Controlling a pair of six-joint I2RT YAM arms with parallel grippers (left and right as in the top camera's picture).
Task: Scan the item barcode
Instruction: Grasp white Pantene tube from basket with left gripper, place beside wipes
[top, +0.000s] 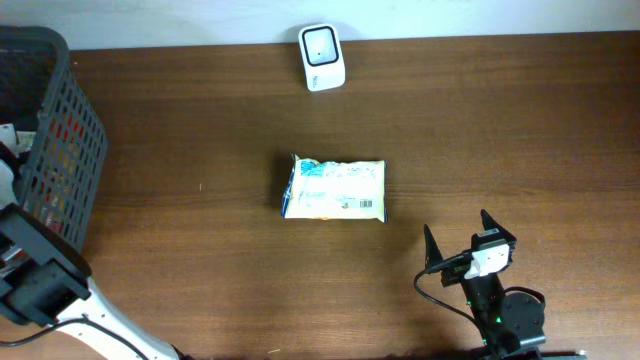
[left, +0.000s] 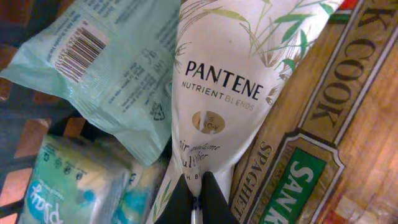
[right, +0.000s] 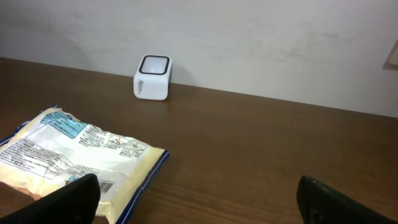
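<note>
In the left wrist view my left gripper (left: 196, 178) is shut on the lower end of a white Pantene pouch (left: 217, 81), which lies among other packs in the basket. A white and blue packet (top: 335, 190) lies flat mid-table, its barcode (top: 368, 207) facing up at its near right corner. The white scanner (top: 322, 57) stands at the table's far edge. My right gripper (top: 457, 228) is open and holds nothing, low over the table near and right of the packet (right: 74, 152); the scanner (right: 152, 78) is beyond it.
A dark mesh basket (top: 60, 130) stands at the table's left edge. Inside it lie a pale green pack with a barcode (left: 106, 68), a teal pack (left: 74, 186) and a spaghetti box (left: 311, 124). A white wall backs the table.
</note>
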